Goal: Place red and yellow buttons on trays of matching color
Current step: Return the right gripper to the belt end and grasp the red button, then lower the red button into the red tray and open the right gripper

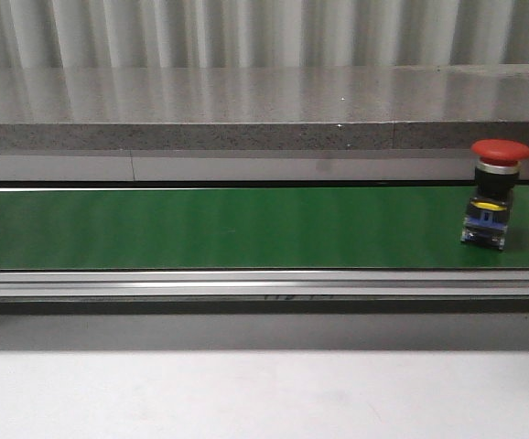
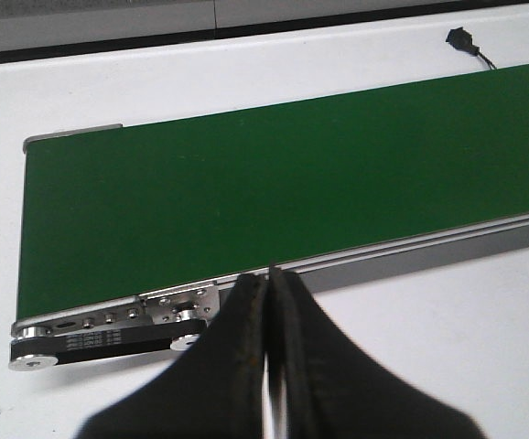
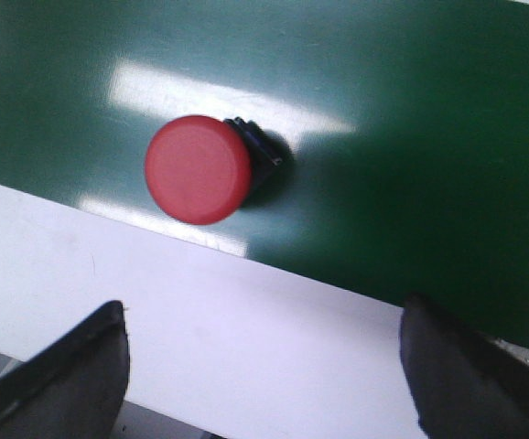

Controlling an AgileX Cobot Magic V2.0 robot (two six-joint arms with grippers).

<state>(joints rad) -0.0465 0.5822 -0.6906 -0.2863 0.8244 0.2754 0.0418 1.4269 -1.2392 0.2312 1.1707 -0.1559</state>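
Looks like the pickup step: right end effector (image 3: pixel 264 366) hangs spread wide and empty, red button (image 3: pixel 198 169) upright on the green belt (image 3: pixel 411 137) just ahead of it, so next it needs to reach forward and straddle the cap.

A long green conveyor belt (image 1: pixel 228 229) runs flat across the front view, edged along its near side by a silver metal rail (image 1: pixel 246 283). Behind it sits a grey speckled stone ledge (image 1: pixel 246 114), backed by pale corrugated panelling (image 1: pixel 246 32). Over by the belt's end, a small black plug (image 2: pixel 459 38) lies on the white table (image 2: pixel 448 338).
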